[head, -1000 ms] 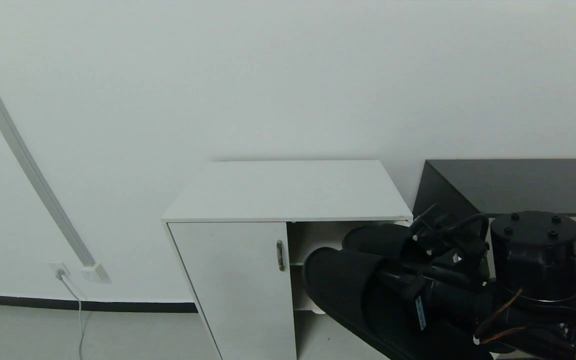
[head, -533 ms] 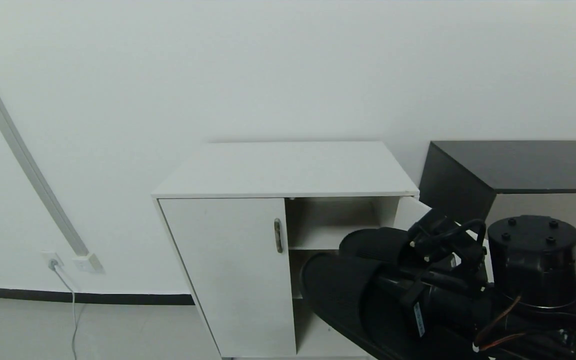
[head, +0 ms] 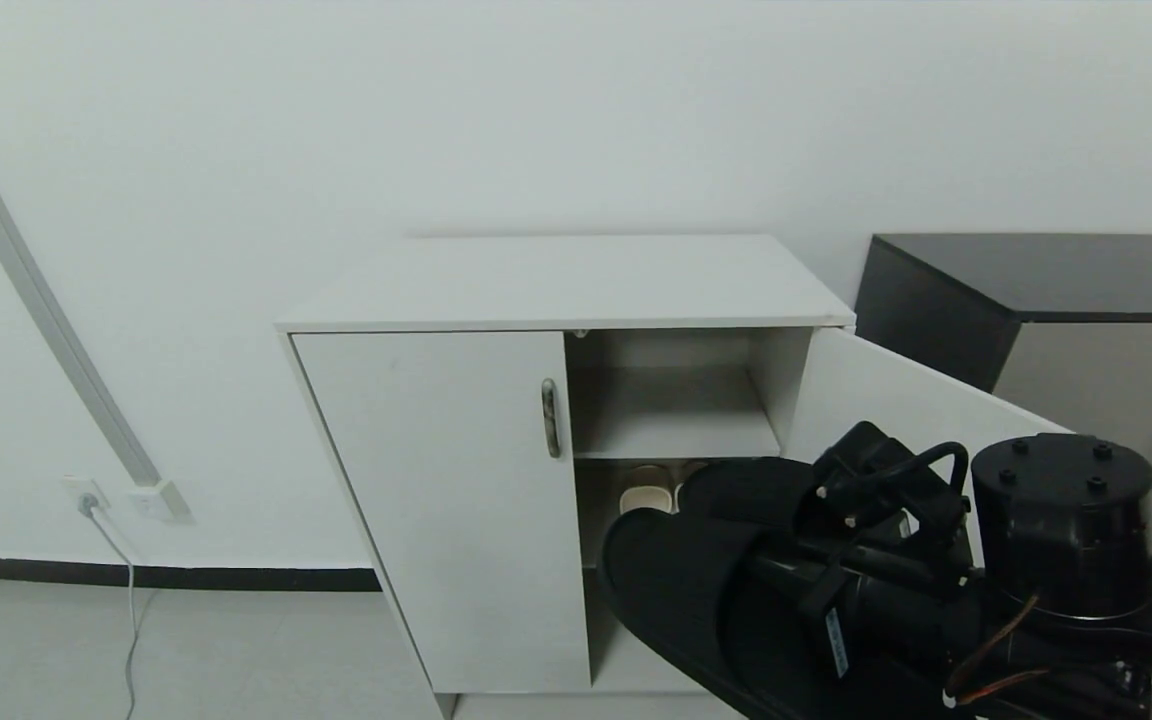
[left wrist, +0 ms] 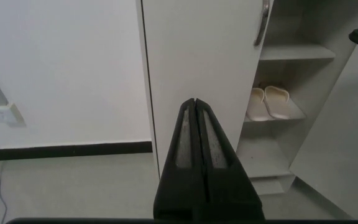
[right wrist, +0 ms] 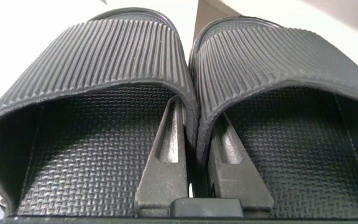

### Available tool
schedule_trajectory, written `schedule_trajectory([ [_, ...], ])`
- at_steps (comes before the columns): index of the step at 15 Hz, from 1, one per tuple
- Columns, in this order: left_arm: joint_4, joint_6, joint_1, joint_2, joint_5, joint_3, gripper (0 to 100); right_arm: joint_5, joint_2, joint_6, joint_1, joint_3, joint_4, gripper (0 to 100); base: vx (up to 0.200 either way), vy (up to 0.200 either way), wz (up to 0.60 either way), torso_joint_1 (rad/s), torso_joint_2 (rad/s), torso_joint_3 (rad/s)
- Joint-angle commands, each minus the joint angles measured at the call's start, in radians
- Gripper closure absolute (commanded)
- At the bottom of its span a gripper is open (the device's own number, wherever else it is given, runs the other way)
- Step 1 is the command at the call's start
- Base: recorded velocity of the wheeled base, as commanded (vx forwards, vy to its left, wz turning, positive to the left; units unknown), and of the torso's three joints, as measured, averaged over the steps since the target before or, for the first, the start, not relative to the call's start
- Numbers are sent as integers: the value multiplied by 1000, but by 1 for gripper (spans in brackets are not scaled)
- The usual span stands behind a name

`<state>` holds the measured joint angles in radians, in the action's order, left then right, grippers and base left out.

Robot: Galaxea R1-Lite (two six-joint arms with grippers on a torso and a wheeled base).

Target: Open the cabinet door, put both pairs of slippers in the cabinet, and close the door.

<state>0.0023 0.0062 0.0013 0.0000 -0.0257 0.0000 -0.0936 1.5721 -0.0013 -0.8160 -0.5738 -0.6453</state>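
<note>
My right gripper [right wrist: 194, 146] is shut on a pair of black ribbed slippers [head: 681, 565], one finger inside each slipper, pinching their adjoining walls [right wrist: 191, 118] together. The pair hangs in front of the white cabinet [head: 556, 285], level with its lower shelves. The right door [head: 896, 400] stands open and the left door [head: 436, 480] is closed. A beige pair of slippers [head: 648, 497] sits on the middle shelf, also in the left wrist view [left wrist: 269, 102]. My left gripper [left wrist: 194, 106] is shut and empty, low before the closed door [left wrist: 197, 56].
A black cabinet [head: 1036, 290] stands right of the open door. On the wall at the left are a slanted cable duct [head: 26, 280] and a socket with a hanging cable [head: 86, 500]. Bare floor [head: 186, 650] lies left of the cabinet.
The whole head picture has shifted: the cabinet sits higher in it, and the shelves, the open door and the beige pair have come into sight. The black slippers stay in my right gripper.
</note>
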Motion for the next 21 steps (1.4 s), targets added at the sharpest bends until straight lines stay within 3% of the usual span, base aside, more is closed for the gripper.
schedule_trajectory([
  [1, 1, 0, 0, 0, 0, 0, 100, -1, 0, 0, -3, 5, 0, 100, 0, 0, 0, -159, 476, 334],
  [12, 1, 3, 0, 0, -2, 0, 100, 0, 17, -20, -8, 26, -37, 100, 0, 0, 0, -84, 450, 353],
  [21, 1, 1, 0, 0, -2, 0, 100, 3, 29, -20, -8, 45, -83, 100, 0, 0, 0, -3, 47, 44],
])
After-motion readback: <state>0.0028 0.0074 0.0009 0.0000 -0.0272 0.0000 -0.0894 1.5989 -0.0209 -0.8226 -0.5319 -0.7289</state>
